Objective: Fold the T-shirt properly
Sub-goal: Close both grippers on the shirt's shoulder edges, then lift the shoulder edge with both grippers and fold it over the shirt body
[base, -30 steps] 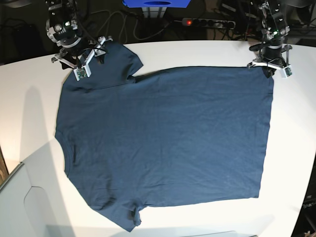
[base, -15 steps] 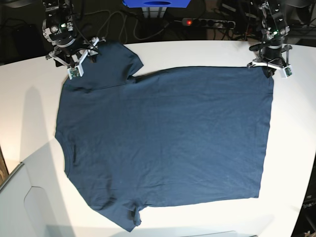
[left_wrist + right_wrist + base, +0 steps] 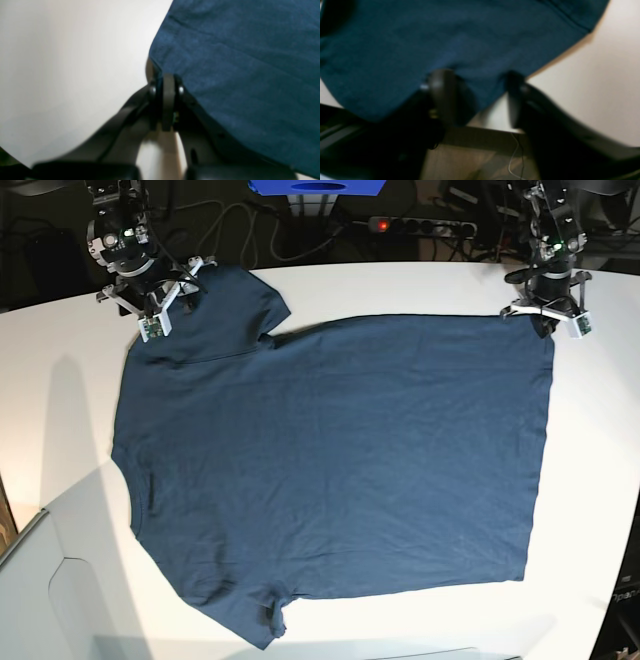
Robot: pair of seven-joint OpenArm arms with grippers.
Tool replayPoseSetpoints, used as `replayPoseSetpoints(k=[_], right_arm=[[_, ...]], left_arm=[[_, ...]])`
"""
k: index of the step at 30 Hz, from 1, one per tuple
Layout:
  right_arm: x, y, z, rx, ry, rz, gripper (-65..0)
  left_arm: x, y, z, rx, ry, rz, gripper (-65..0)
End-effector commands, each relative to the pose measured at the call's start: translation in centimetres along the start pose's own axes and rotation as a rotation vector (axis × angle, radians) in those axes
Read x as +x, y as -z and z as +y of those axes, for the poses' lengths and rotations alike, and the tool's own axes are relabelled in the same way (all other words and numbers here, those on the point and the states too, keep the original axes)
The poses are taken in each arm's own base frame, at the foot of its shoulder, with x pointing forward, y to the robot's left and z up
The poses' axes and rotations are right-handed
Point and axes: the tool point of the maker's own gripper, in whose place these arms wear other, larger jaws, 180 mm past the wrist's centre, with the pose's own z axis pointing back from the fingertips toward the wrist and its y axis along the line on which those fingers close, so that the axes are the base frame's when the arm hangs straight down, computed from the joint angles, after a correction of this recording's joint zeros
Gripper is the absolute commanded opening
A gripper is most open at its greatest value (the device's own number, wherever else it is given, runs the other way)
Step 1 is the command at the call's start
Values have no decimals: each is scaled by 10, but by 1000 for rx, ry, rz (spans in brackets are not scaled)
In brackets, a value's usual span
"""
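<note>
Base view bright, sharp; soft shadows on white table (image 3: 400, 280). Both wrist views blurred, right dimmer.

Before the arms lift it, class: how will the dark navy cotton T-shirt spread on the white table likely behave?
The dark navy cotton T-shirt lies flat with soft wrinkles, so it will probably sag and drape, not stay stiff. It looks thin, likely light. Held only at corners, the middle would probably drag on the white table.

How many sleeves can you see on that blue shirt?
2. One sleeve lies at the T-shirt's far left corner beside the right arm; the other sleeve lies at the near edge.
</note>
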Motion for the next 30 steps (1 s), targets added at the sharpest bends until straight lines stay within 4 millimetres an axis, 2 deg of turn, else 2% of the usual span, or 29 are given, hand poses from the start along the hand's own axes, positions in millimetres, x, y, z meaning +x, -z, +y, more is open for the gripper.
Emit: replayPoseSetpoints(k=[1, 8, 13, 19, 23, 30], right_arm=[[-8, -2, -5, -12, -25, 34, -445], [-9, -2, -6, -13, -24, 37, -650], [-6, -3, -6, -13, -26, 27, -650], [-2, -6, -5, -14, -29, 15, -650], [5, -19, 0, -8, -43, -15, -650], [3, -37, 8, 3, -53, -26, -650]], left_arm=[[-3, -3, 4, 8, 7, 14, -650], [-2, -4, 4, 7, 8, 11, -650], [-1, -5, 5, 7, 14, 9, -650], [16, -16, 2, -1, 38, -36, -650], [28, -28, 5, 7, 56, -69, -650], [25, -45, 5, 1, 93, -63, -650]])
